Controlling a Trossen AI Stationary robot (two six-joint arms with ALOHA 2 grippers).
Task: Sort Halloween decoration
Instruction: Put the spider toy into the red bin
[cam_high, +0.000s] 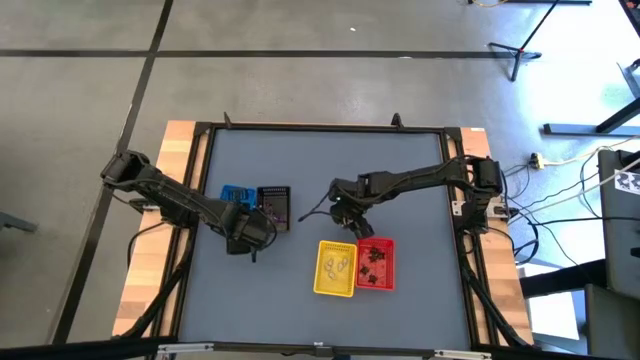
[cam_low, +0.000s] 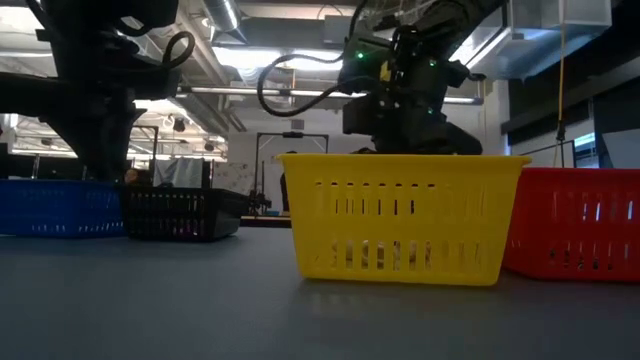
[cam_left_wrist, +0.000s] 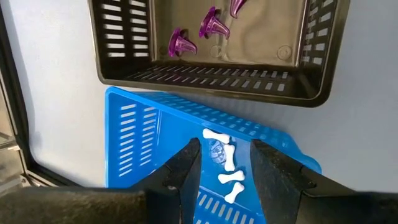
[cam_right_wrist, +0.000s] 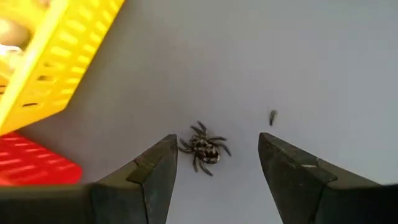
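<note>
A: Starting at our left, the left gripper (cam_high: 243, 240) hangs over the blue basket (cam_high: 234, 194), which sits against the black basket (cam_high: 274, 205). Its fingers are spread with nothing between them. White bones (cam_left_wrist: 225, 163) lie in the blue basket below, and purple trinkets (cam_left_wrist: 198, 34) lie in the black one.

B: So that arm waits. Moving right, where do we work?

A: The right gripper (cam_high: 352, 222) is low over the grey table (cam_high: 420, 300), just behind the yellow basket (cam_high: 336, 268) and the red basket (cam_high: 376, 264). Its fingers (cam_right_wrist: 149, 177) stand wide apart, released. The spider (cam_right_wrist: 204, 148) lies flat on the table between them, untouched, nearer one finger than the other.

B: Then the pick is the step in hand, we judge. How do we do it well?

A: We would centre the spider between the fingers first, since it sits off to one side. Then we go straight down until the tips nearly meet the table and close on the body, not the thin legs, which would likely slip. A small dark speck (cam_right_wrist: 272, 116) lies nearby; we leave it.

B: And the red basket already holds dark pieces (cam_high: 375, 262), so it probably belongs there.
</note>
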